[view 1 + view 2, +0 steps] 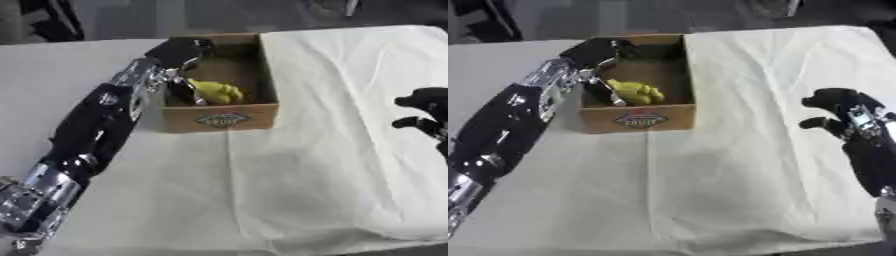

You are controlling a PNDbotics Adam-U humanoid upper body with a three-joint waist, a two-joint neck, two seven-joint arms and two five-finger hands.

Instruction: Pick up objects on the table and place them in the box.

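Observation:
A brown cardboard box [223, 119] with a label on its front stands at the back middle of the table. Inside it lies a yellow object [219, 92], lumpy in shape. My left arm stretches from the lower left up to the box, and my left hand [180, 52] hangs over the box's left side with fingers relaxed, holding nothing. One finger points down beside the yellow object. My right hand [839, 111] hovers at the right edge above the cloth, fingers curled, holding nothing.
A white cloth [350, 150] with creases covers the right and front of the table; bare pale tabletop [52, 75] shows at the left. Dark floor and furniture lie beyond the far edge.

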